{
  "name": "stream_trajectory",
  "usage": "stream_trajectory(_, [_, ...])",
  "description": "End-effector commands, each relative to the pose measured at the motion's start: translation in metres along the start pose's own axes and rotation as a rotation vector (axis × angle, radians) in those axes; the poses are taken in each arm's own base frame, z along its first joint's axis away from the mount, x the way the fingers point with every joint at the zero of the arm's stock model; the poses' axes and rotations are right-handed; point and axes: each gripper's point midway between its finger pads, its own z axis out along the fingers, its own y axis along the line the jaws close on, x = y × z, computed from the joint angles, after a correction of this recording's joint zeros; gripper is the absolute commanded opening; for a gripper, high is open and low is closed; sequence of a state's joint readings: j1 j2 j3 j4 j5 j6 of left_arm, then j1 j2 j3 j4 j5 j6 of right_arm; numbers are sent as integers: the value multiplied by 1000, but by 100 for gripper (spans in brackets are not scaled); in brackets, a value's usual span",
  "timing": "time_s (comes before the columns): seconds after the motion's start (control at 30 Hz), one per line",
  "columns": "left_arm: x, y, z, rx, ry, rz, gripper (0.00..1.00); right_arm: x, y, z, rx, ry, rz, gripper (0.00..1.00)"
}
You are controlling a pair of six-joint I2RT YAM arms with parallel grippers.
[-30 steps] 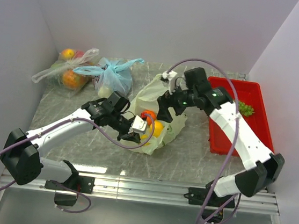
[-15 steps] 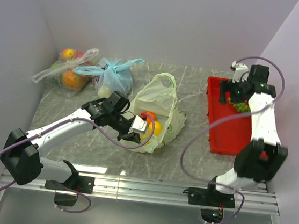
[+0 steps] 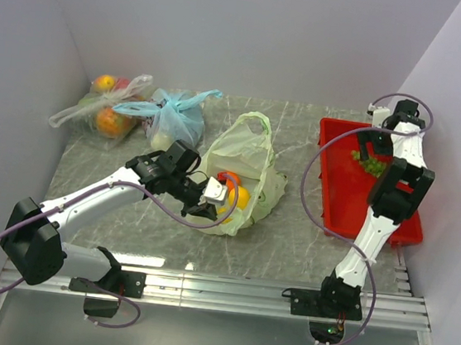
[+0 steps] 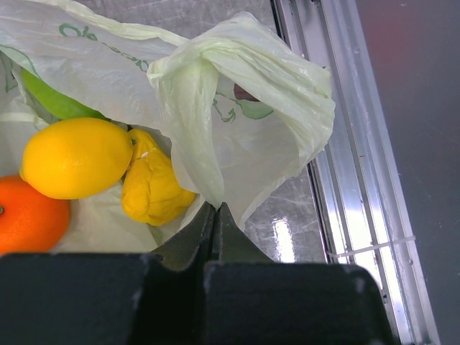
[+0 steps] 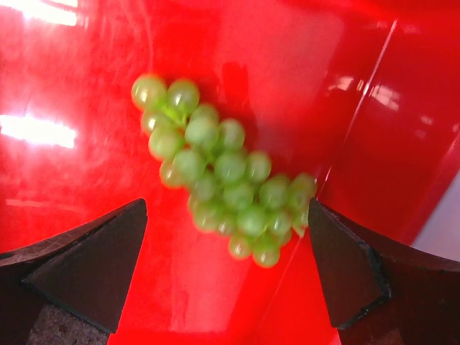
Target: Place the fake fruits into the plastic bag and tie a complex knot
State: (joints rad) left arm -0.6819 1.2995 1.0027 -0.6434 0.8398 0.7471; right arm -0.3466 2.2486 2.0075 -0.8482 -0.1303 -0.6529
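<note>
Several fake fruits (image 4: 75, 157) lay in the plastic bag (image 3: 246, 149), pinched by the clamped left hand (image 4: 215, 215); the right hand (image 5: 226, 215) gaped empty above the grape bunch (image 5: 215, 172); no knot yet.

Open tray floor (image 5: 79, 172) surrounds most of the grape bunch (image 5: 223, 172); the tray wall (image 5: 374, 158) crowds one end.

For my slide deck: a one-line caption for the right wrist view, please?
Open right fingers hover above a green grape bunch lying in the red tray.
</note>
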Motion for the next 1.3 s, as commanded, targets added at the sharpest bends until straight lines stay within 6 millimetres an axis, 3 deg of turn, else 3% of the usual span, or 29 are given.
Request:
stream_trajectory(0.0, [-10, -1, -5, -4, -29, 33, 0, -6, -3, 10, -12, 10, -23, 100])
stream_trajectory(0.17, [-8, -1, -6, -14, -23, 36, 0, 18, 14, 33, -91, 75, -13, 96])
stream_trajectory(0.3, [-11, -1, -7, -17, -28, 37, 1, 29, 26, 34, -181, 90, 16, 88])
stream_trajectory(0.33, [-12, -1, -8, -17, -28, 36, 0, 29, 32, 31, -220, 83, 25, 77])
stream_trajectory(0.43, [-13, 0, -9, -22, -27, 42, 0, 31, 36, 23, -257, 75, 41, 65])
stream_trajectory(0.6, [-16, 3, -9, -33, -31, 47, 0, 36, 50, -5, -286, 62, 40, 34])
stream_trajectory(0.63, [-17, 3, -10, -35, -34, 47, 0, 29, 49, -22, -274, 29, 35, 21])
stream_trajectory(0.7, [-18, 4, -11, -38, -36, 46, 0, 25, 58, -39, -287, -4, 49, 6])
stream_trajectory(0.73, [-18, 3, -11, -36, -36, 45, 0, 13, 58, -64, -274, -62, 43, 0])
stream_trajectory(0.8, [-18, 3, -11, -35, -32, 41, 0, -7, 73, -98, -336, -155, 62, 0])
stream_trajectory(0.9, [-19, 3, -12, -39, -31, 33, 0, -36, 100, -168, -415, -289, 49, 0])
stream_trajectory(0.93, [-20, 3, -13, -40, -31, 31, 0, -52, 120, -203, -460, -371, 16, 0])
stream_trajectory(1.0, [-23, 4, -14, -48, -34, 37, 0, -64, 147, -234, -529, -433, 9, 0])
stream_trajectory(1.03, [-23, 4, -14, -51, -36, 34, 0, -74, 164, -263, -563, -507, -22, 0])
stream_trajectory(1.07, [-24, 5, -15, -58, -39, 35, 0, -80, 192, -277, -617, -533, -60, 0])
stream_trajectory(1.13, [-26, 6, -15, -64, -46, 32, 0, -89, 228, -311, -691, -620, -87, 0])
stream_trajectory(1.17, [-27, 5, -16, -67, -50, 30, 0, -92, 262, -326, -771, -626, -88, 0])
stream_trajectory(1.2, [-29, 5, -16, -67, -55, 30, 0, -90, 279, -353, -796, -687, -115, 0])
stream_trajectory(1.23, [-30, 5, -17, -67, -57, 28, 0, -104, 295, -368, -811, -777, -162, 0])
stream_trajectory(1.27, [-31, 4, -17, -68, -59, 26, 0, -97, 328, -366, -886, -735, -128, 0])
